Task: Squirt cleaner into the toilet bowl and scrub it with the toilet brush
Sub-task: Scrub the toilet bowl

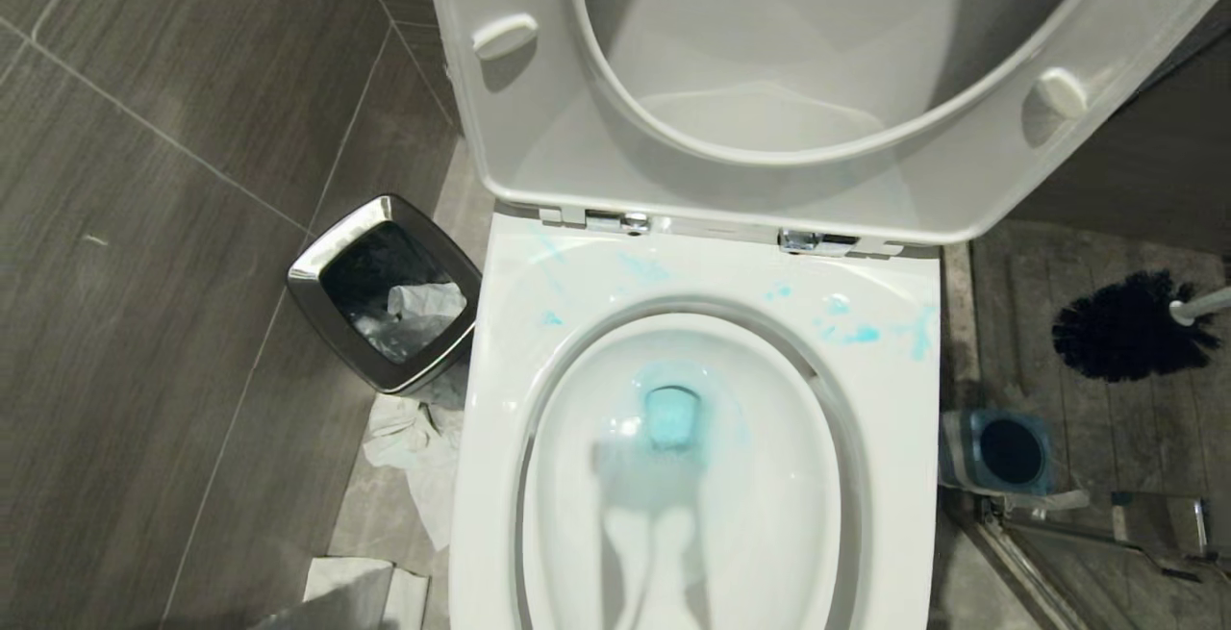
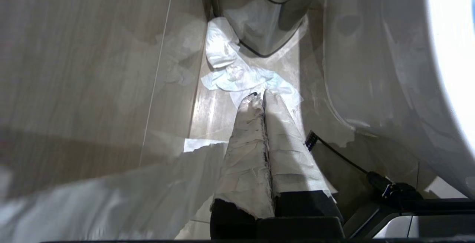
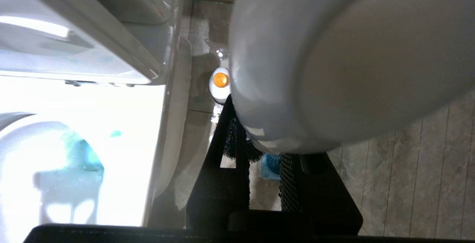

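We stood over a bathroom floor (image 1: 173,178) of dark grey tiles, with the toilet bowl (image 1: 692,476) filling the middle of the head view, its seat and lid (image 1: 769,82) raised against the back. Blue cleaner liquid pooled around the drain at the bottom of the bowl, and blue streaks and drops marked the bowl's rear rim just below the hinges.

On the floor at the bowl's left side stood a steel-rimmed trash bin (image 1: 385,293) with crumpled paper inside, and more crumpled paper (image 1: 414,447) lay on the tiles between the bin and the bowl's left edge.

On the floor at the bowl's right side sat the blue-and-grey brush holder (image 1: 1000,452), empty. The toilet brush (image 1: 1135,322) hung above the floor beyond it, to the right of the bowl's rear corner, its black bristle head pointing toward the bowl and its handle running off the right edge.

The right gripper (image 3: 259,168) was clamped on that handle; in its wrist view the rounded handle end loomed large just past the fingers, and the bristles showed between them. Further along the floor stood the cleaner (image 3: 219,83), its orange cap facing us.

The left gripper (image 2: 261,96), wrapped in paper, hung with its fingers pressed together and holding nothing, low beside the bowl's left wall, near the floor paper.
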You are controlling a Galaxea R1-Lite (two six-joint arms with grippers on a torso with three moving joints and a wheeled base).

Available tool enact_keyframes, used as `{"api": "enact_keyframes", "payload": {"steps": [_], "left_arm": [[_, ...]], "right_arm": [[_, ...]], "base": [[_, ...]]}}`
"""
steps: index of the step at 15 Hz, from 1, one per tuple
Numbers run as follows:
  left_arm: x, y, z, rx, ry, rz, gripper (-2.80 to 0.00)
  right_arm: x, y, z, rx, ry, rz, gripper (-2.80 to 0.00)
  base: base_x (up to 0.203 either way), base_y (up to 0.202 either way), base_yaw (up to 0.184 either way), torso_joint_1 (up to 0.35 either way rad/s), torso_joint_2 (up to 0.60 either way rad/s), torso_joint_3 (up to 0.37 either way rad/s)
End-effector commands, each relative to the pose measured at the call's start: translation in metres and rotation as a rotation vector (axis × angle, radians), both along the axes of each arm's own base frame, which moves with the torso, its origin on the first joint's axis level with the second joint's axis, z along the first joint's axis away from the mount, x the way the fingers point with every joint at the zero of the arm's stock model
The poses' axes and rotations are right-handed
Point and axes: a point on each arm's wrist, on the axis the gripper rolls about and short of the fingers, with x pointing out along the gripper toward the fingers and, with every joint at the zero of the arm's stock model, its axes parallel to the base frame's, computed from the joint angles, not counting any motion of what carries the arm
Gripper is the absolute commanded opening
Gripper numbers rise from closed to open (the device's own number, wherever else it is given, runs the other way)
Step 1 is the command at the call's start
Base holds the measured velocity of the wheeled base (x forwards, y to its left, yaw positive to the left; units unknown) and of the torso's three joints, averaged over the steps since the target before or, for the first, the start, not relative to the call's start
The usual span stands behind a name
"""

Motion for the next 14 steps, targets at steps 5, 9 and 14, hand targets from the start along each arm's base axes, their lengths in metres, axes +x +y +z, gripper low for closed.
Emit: {"api": "enact_keyframes", "payload": {"steps": [5,9,14], "left_arm": [[0.0002,0.0000,-0.0004,0.000,0.002,0.001,-2.80],[0.0002,0.0000,-0.0004,0.001,0.002,0.002,-2.80],[0.0002,0.0000,-0.0004,-0.001,0.002,0.002,-2.80]], "right_arm": [[0.0028,-0.0015,-0.0004,0.007,0.010,0.001,-2.80],[0.0033,-0.0018,-0.0006,0.006,0.011,0.001,-2.80],[0.0098,-0.0053,-0.0014,0.012,0.026,0.001,-2.80]], "base": [[0.000,0.000,0.000,0.003,0.00,0.202],[0.000,0.000,0.000,0.000,0.00,0.207],[0.000,0.000,0.000,-0.001,0.01,0.204]]}}
